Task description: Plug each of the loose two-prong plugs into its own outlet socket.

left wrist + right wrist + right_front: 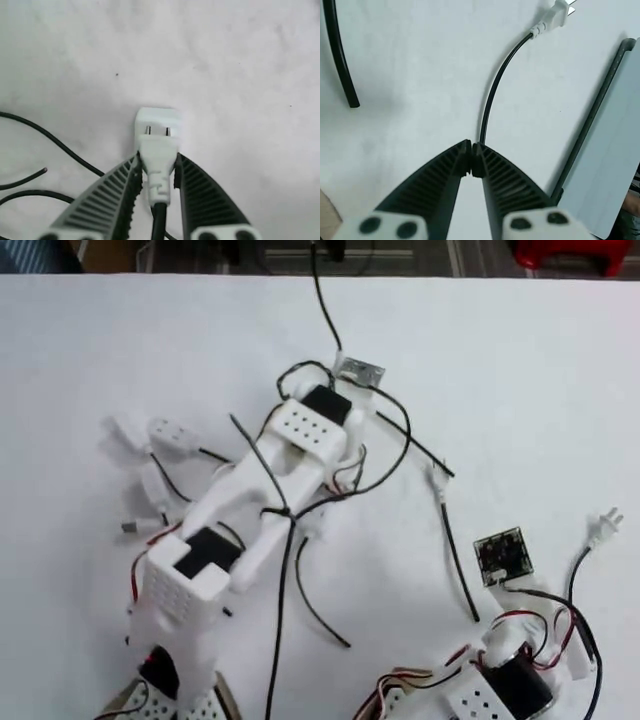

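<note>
White tabletop (pixel 520 360) spreads under both arms, strewn with thin black leads. The left tool (pixel 156 162) is closed on a white two-prong plug (pixel 157 150): its ribbed fingers (pixel 125 190) press on the plug body from either side, and the plug's black lead runs back between them. Straight ahead of the tool's tips sits a white outlet socket (pixel 157 117), flat on the tabletop. The plug's two prongs reach into the socket's face, with a stretch of bare metal visible between plug and socket, so the plug is not seated flush.

The right tool (pixel 471 159) has its tips brought together with barely a slit between them. A black cable (pixel 492 95) comes out from behind those tips and curves away ahead of the tool to a second white plug (pixel 560 12), which lies loose on the tabletop, well apart from the tool. Whether the tips pinch the cable cannot be told. In the high view this loose plug (pixel 605 525) lies beyond the right arm, far from the left tool and its socket.
</note>
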{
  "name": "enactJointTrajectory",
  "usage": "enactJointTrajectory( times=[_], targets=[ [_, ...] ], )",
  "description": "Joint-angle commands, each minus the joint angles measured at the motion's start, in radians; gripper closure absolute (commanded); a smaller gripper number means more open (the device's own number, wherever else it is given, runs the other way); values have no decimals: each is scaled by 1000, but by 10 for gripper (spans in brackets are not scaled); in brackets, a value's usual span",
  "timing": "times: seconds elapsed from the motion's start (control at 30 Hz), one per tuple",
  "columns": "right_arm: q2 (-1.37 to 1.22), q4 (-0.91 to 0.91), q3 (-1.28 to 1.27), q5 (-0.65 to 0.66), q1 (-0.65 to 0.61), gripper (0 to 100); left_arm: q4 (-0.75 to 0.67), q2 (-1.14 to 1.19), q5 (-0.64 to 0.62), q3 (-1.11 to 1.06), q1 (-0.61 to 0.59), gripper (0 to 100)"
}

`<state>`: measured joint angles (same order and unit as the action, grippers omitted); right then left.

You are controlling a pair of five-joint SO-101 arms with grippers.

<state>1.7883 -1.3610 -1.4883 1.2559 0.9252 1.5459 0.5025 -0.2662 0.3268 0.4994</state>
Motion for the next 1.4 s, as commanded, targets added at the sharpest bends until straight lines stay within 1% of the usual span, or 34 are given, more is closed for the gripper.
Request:
enactJointTrajectory(
  times=[0.0,0.27,0.43,0.53,0.7,0.8,0.97,1.03,1.2,1.37],
  targets=[
    [1,1,-12,5,7,978,32,-45,-17,34,5,975],
    [1,-1,-14,5,7,978,6,-21,-18,28,-16,975],
    [1,-2,-14,5,10,978,-15,90,-23,57,-24,975],
    [1,1,-14,6,38,978,-14,145,-23,87,-19,975],
    [1,-2,-14,109,93,978,-12,194,-25,132,-28,975],
    [1,-1,-14,133,114,978,12,176,-20,137,-28,973],
    [1,-1,-29,137,116,978,23,153,-20,127,-28,972],
    [1,-1,-29,137,116,978,52,150,-17,143,-28,968],
    [1,-1,-29,138,116,978,180,150,-15,264,-28,883],
    [1,-1,-29,138,116,978,195,171,-15,273,-45,852]
  ],
)
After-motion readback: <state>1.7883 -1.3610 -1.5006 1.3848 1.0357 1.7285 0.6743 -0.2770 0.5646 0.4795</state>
